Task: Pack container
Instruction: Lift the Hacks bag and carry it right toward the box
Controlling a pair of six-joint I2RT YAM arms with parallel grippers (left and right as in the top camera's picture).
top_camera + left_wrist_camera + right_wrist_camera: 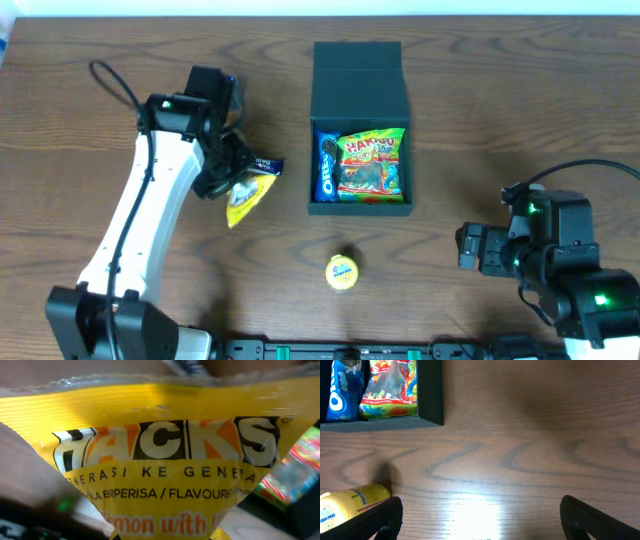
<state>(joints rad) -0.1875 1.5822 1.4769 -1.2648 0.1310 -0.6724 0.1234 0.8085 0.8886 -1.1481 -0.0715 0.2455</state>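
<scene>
Here the container (358, 80) holds 2 packets (372, 165); left gripper (226, 172) apparently pinches 1 sachet (243, 200), right gripper (470, 248) spread.

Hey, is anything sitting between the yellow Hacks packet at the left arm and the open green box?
Something does: a dark blue and red snack pack lies partly between the Hacks packet and the container. The Oreo pack and Haribo bag already fill its floor; the yellow roll sits off that path.

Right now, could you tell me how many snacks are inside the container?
2: the Oreo pack along the left wall of the container, and the Haribo bag beside it. Others could lie hidden underneath. The Hacks packet, held by the left gripper, is outside.
</scene>
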